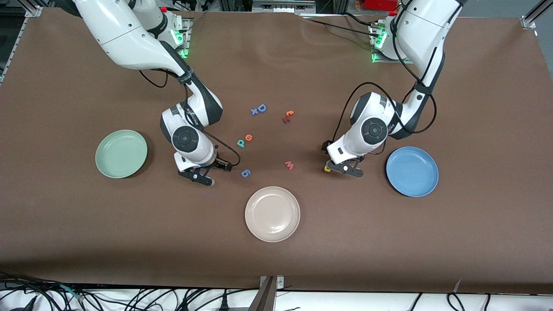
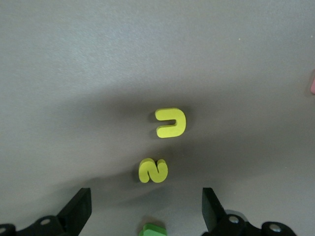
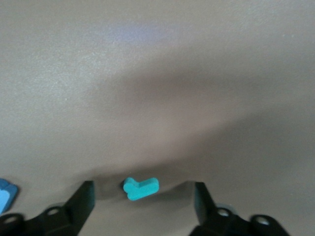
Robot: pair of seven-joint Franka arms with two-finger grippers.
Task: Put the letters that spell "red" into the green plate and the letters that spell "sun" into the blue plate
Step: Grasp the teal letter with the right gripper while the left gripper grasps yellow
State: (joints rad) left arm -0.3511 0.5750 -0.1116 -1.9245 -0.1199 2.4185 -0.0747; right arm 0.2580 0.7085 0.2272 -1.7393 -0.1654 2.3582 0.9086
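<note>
teal "r" (image 3: 141, 188) between spread right gripper (image 3: 140, 204) jaws; left gripper (image 2: 146, 209) jaws spread, perhaps over yellow "s" (image 2: 153, 170)

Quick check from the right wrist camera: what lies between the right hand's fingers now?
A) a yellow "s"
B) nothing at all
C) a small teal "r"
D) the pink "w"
C: the right wrist view shows the small teal "r" lying on the table between the open fingers of the right hand, not yet pinched.

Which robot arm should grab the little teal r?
The right one, I'd say. The right gripper is down low with the teal r between its open fingers. The left gripper is over yellow letters near the blue plate.
</note>
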